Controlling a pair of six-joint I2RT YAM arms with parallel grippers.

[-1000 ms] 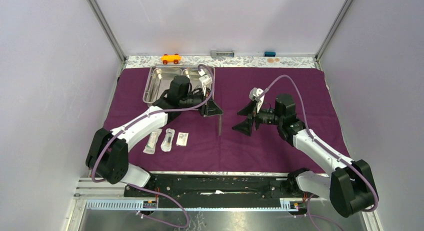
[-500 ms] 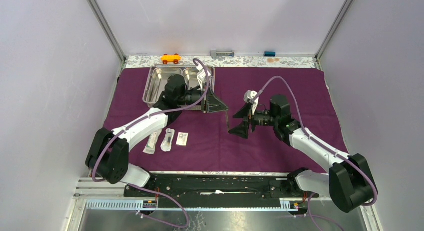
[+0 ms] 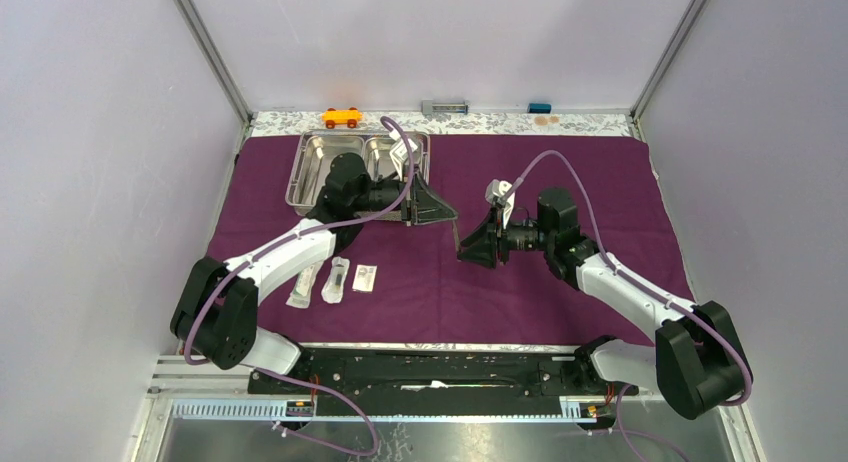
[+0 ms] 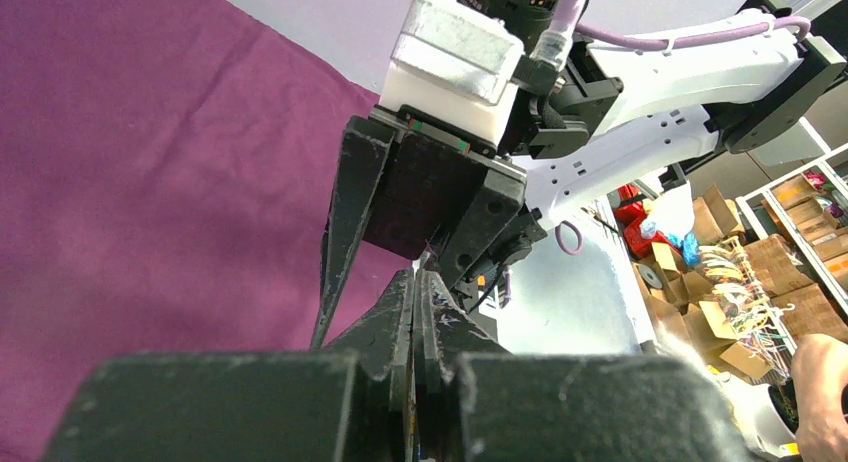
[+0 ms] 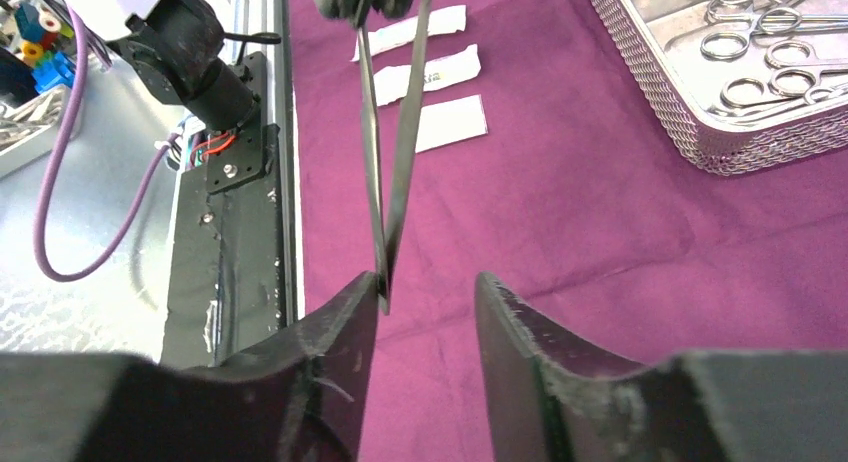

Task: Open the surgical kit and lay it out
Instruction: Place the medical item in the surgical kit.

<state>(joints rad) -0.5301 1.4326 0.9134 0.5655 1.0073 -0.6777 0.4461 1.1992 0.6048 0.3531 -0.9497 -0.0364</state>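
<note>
Mid-handover above the dark purple cloth wrap [image 3: 620,182]: left jaws pinch thin steel tweezers [image 5: 408,132]; spread right jaws must close.

The top external view looks steeply down from behind the arm bases at its lower edge, taking in the whole counter [image 3: 580,123]. Each wrist view sits close behind its own fingers, at the left end effector [image 4: 416,282] and right end effector [image 5: 425,287]. They face each other, sharing the tweezers [image 5: 385,162].
</note>
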